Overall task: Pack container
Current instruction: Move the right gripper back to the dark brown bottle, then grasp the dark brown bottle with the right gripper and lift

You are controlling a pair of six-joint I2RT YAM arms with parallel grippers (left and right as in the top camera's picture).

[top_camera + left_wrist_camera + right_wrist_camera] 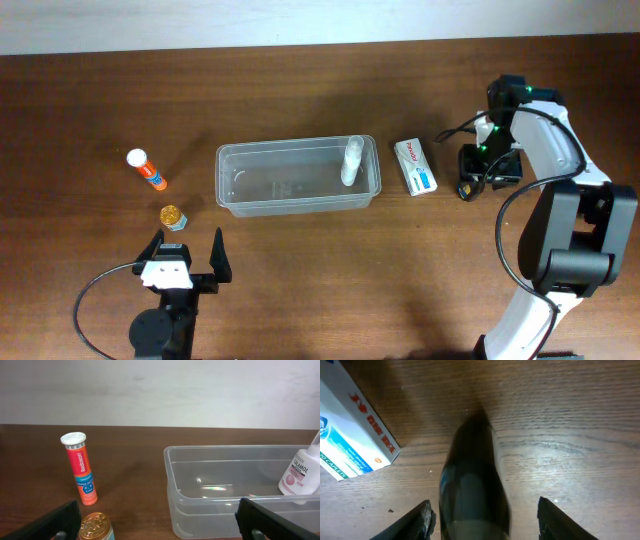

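The clear plastic container (232, 190) lies mid-table with a white bottle (351, 160) leaning in its right end; the left wrist view also shows the container (210, 505) and the bottle (300, 472). My left gripper (187, 258) stands open near the front edge, its fingers just short of a gold-lidded jar (94, 527), with the container farther off to the right. My right gripper (485, 520) hangs over the table to the right of a white box (350, 430). A dark bottle (472, 480) lies between its open fingers, with a gap on both sides.
An orange tube with a white cap (147, 170) lies left of the container, and the gold-lidded jar (172, 216) stands just below it. The white box (415, 166) sits between the container and my right arm (545, 150).
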